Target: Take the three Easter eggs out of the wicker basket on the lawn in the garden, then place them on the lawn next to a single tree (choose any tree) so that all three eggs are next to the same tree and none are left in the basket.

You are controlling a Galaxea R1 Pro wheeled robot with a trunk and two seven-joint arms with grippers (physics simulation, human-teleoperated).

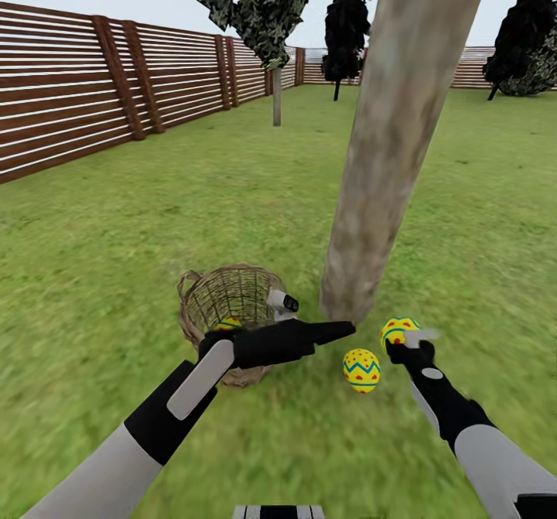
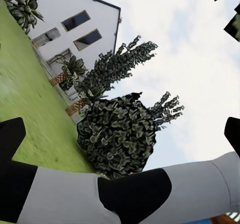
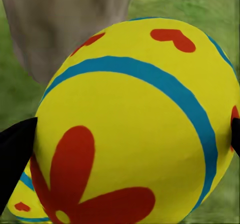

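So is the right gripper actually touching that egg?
Touching. In the right wrist view the egg sits between both dark fingertips, pressed against each side; the head view shows the right gripper around it.

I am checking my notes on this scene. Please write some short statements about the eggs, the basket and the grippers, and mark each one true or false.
1. One egg lies on the lawn near the tree. True: the egg on the grass is close to the trunk's base.
2. The right gripper is empty. False: it is shut on the held egg.
3. The wicker basket is empty. False: the egg in the basket shows inside.
4. The basket stands upright on the grass. True.
5. The left gripper holds an egg. False: nothing is between its fingers.
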